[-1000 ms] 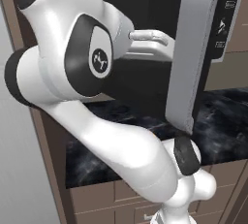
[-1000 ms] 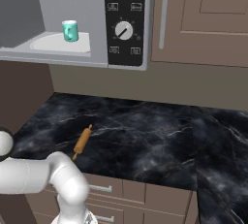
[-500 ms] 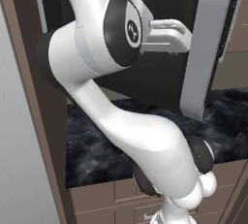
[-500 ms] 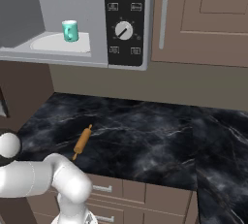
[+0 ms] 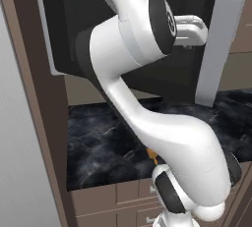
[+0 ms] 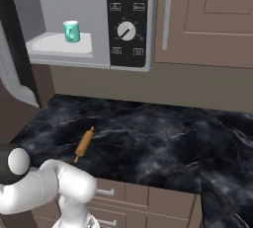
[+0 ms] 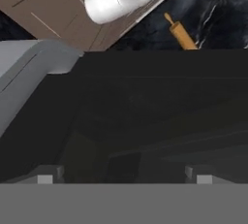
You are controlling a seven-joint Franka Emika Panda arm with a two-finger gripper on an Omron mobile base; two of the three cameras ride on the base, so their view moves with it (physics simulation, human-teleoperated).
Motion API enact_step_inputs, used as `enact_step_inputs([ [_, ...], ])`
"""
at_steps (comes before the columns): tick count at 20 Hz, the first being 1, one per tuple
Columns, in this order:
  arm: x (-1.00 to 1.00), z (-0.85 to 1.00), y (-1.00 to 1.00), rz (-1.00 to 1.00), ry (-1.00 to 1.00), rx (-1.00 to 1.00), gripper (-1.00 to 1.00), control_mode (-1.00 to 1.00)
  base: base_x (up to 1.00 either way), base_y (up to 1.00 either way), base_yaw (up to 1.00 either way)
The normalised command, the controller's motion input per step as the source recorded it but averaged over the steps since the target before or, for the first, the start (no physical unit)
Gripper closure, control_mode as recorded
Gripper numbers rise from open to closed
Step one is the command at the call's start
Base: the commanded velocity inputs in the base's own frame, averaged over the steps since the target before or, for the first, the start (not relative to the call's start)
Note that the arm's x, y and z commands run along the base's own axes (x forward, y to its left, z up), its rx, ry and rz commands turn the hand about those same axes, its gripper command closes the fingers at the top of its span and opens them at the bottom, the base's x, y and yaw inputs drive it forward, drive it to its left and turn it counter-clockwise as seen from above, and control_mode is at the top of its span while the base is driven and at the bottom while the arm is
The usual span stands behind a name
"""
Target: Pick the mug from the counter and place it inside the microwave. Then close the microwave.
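Teal mug [image 6: 71, 30] stands upright on the white turntable plate [image 6: 54, 44] inside the grey microwave [image 6: 89, 19], control panel [image 6: 127, 22] to its right. Microwave door [image 5: 123, 29] is open, dark glass facing the hand camera. Gripper [image 7: 121, 177] fingertips set wide apart, holding nothing, close to the door glass. Orange rolling pin [image 6: 84, 144] lies on the black marble counter [image 6: 148, 138].
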Motion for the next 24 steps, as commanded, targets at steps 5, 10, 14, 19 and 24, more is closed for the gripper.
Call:
enact_step_inputs([
  [5, 0.11, 0.0, -0.6, 0.04, -0.12, 0.0, -1.0, -1.0, 0.0, 0.0, 0.0],
  [10, 0.15, 0.0, -0.54, 0.05, -0.09, 0.0, -1.0, -1.0, 0.0, 0.0, 0.0],
  [14, 0.22, 0.03, -0.52, 0.03, -0.04, 0.0, -1.0, -1.0, 0.0, 0.0, 0.0],
  [19, 0.35, 0.04, -0.48, 0.01, -0.03, 0.0, -1.0, -1.0, 0.0, 0.0, 0.0],
  [24, 0.3, 0.12, -0.33, 0.0, -0.03, 0.0, -1.0, -1.0, 0.0, 0.0, 0.0],
])
